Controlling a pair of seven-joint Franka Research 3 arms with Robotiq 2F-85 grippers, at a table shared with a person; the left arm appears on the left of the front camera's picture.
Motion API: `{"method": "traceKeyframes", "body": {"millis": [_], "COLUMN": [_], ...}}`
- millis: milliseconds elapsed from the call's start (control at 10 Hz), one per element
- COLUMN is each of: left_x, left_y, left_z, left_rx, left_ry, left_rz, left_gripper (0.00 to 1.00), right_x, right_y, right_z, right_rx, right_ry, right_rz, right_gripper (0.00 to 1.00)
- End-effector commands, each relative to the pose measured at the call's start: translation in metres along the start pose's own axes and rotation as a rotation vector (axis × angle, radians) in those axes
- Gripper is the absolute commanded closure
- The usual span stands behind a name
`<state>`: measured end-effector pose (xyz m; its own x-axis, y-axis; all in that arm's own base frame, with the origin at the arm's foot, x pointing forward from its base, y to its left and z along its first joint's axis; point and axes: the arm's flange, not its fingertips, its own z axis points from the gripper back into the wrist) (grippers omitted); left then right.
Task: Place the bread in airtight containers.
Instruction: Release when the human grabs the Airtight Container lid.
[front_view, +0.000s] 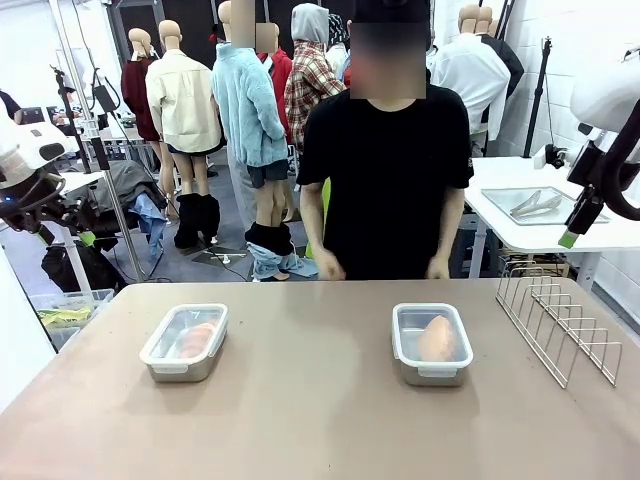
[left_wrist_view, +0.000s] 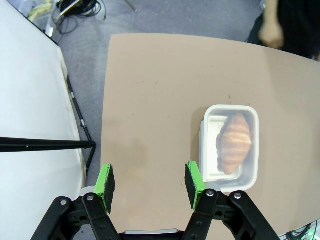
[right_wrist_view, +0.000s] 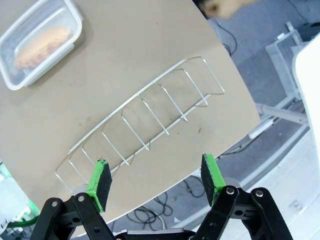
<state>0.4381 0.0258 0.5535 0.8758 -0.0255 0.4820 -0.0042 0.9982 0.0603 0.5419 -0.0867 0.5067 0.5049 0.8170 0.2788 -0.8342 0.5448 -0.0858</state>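
Observation:
Two airtight containers stand lidded on the tan table (front_view: 320, 430). The left container (front_view: 178, 370) holds the ridged croissant-like bread (front_view: 197, 338). The right container (front_view: 432, 375) holds the smooth oval bun (front_view: 437, 338). In the left wrist view, my left gripper (left_wrist_view: 150, 185) hangs open and empty high above the table's left part, with the croissant (left_wrist_view: 235, 142) in its container (left_wrist_view: 206, 150) off to the right. My right gripper (right_wrist_view: 156, 177) is open and empty too, high over the table's right edge, far from the bun (right_wrist_view: 42, 41) in its container (right_wrist_view: 15, 84).
A wire rack (front_view: 560, 325) lies at the table's right side, directly below the right gripper (right_wrist_view: 145, 125). A person in black stands at the far edge, hands (front_view: 328, 268) near the table. A side table with a steel tray (front_view: 535, 205) stands behind at right.

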Motion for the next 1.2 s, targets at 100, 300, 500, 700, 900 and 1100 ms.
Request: {"method": "traceKeyframes", "body": {"millis": [100, 300, 500, 700, 900, 1100], "left_x": [-0.0005, -0.0005, -0.0005, -0.0005, -0.0005, -0.0005], "left_y": [-0.0002, -0.0002, -0.0002, -0.0002, -0.0002, -0.0002], "left_z": [0.0009, 0.0009, 0.0009, 0.0009, 0.0009, 0.0009], "left_rx": [0.006, 0.006, 0.006, 0.006, 0.006, 0.006], "left_ry": [-0.001, -0.001, -0.001, -0.001, -0.001, -0.001], "left_rz": [0.018, 0.018, 0.018, 0.018, 0.018, 0.018], "left_gripper": [0.26, 0.26, 0.26, 0.26, 0.26, 0.26], "right_x": [0.0017, 0.0017, 0.0017, 0.0017, 0.0017, 0.0017], "right_y": [-0.0037, -0.0037, -0.0037, -0.0037, -0.0037, -0.0037], "right_z": [0.0004, 0.0004, 0.0004, 0.0004, 0.0004, 0.0004], "right_rx": [0.008, 0.008, 0.008, 0.008, 0.008, 0.008], "right_ry": [0.005, 0.005, 0.005, 0.005, 0.005, 0.005], "right_rz": [0.001, 0.001, 0.001, 0.001, 0.001, 0.001], "right_gripper": [0.11, 0.11, 0.11, 0.11, 0.11, 0.11]}}
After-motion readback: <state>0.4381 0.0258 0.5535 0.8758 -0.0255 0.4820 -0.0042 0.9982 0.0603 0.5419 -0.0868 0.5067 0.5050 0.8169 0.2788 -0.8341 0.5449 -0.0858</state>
